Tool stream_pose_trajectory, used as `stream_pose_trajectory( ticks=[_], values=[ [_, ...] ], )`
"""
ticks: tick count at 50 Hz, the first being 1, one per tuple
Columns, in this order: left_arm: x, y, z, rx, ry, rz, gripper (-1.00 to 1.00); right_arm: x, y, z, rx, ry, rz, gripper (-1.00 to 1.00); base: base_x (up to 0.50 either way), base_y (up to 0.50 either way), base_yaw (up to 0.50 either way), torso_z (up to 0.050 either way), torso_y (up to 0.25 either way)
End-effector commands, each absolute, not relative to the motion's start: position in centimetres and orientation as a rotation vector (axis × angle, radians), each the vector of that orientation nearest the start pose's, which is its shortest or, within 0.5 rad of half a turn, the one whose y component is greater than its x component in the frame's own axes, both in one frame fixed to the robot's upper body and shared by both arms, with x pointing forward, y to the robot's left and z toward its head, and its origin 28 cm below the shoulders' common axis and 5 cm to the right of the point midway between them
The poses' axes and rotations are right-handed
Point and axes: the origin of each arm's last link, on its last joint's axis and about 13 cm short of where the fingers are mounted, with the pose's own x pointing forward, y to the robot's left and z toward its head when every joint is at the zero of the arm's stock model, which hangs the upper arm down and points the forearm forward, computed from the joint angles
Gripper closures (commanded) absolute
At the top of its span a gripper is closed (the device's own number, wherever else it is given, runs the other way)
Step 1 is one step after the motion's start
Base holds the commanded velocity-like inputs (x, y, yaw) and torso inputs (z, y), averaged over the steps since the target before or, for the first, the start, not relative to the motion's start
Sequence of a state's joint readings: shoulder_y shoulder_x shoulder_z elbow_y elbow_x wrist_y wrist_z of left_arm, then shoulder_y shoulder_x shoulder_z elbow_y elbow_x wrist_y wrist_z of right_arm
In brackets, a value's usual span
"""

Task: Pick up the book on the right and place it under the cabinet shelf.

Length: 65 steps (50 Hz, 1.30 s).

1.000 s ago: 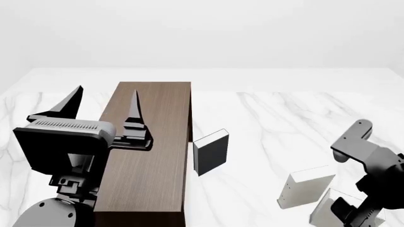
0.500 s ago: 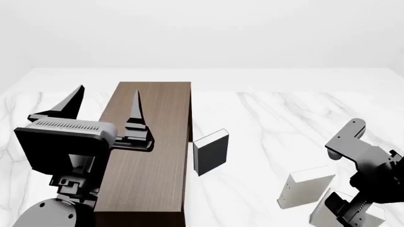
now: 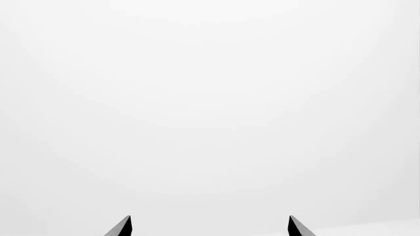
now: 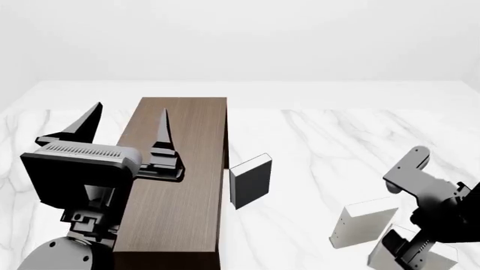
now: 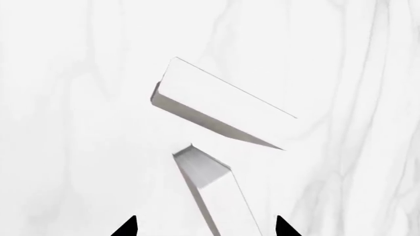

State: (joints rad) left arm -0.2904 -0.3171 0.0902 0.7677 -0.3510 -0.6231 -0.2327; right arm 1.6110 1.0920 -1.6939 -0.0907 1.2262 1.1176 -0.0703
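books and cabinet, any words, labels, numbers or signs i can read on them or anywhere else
None: no view shows readable text.
The book: plain white cover, unmarked.
The thicker white book: only small dark dots on its grey side, no letters.
The dark book: blank cover.
The cabinet shelf: bare wood grain.
The marble table: veins only.

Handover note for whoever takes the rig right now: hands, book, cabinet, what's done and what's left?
Left hand: open, empty, raised over the cabinet shelf.
Right hand: open, empty, hovering above the book, fingertips on either side of it, not gripping.
The book stands on the marble table at the near right, beside the thicker white book. A dark book stands by the cabinet.
Done: approach to the book.
Left: descend, grasp, lift, carry to the cabinet, place underneath.
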Motion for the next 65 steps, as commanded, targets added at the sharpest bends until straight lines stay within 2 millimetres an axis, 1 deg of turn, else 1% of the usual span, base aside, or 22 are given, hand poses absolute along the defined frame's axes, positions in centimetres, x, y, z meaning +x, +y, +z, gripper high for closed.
stream_pose_trajectory(
  ticks=[1, 12, 18, 29, 39, 44, 65],
  values=[
    [21.4, 21.8, 18.4, 0.044, -0.374, -0.096, -1.00, 25.1, -25.5, 19.7, -0.606, 1.076, 0.373, -1.00, 0.00, 0.00, 0.00, 0.000, 0.000],
    [21.5, 21.8, 18.4, 0.045, -0.375, -0.100, -1.00, 25.1, -25.6, 18.7, -0.603, 1.075, 0.367, -1.00, 0.00, 0.00, 0.00, 0.000, 0.000],
    [21.5, 21.8, 18.3, 0.046, -0.374, -0.102, -1.00, 25.2, -25.6, 18.8, -0.615, 1.059, 0.354, -1.00, 0.00, 0.00, 0.00, 0.000, 0.000],
    [21.5, 21.8, 18.4, 0.047, -0.377, -0.102, -1.00, 25.2, -25.6, 18.2, -0.622, 1.065, 0.352, -1.00, 0.00, 0.00, 0.00, 0.000, 0.000],
    [21.4, 21.9, 18.6, 0.047, -0.383, -0.103, -1.00, 24.9, -25.7, 17.9, -0.632, 1.078, 0.348, -1.00, 0.00, 0.00, 0.00, 0.000, 0.000],
    [21.4, 21.9, 18.7, 0.046, -0.387, -0.103, -1.00, 24.6, -25.8, 17.3, -0.632, 1.090, 0.349, -1.00, 0.00, 0.00, 0.00, 0.000, 0.000],
    [21.4, 21.8, 18.6, 0.050, -0.384, -0.108, -1.00, 25.0, -26.7, 16.1, -0.669, 1.078, 0.296, -1.00, 0.00, 0.00, 0.00, 0.000, 0.000]
  ],
)
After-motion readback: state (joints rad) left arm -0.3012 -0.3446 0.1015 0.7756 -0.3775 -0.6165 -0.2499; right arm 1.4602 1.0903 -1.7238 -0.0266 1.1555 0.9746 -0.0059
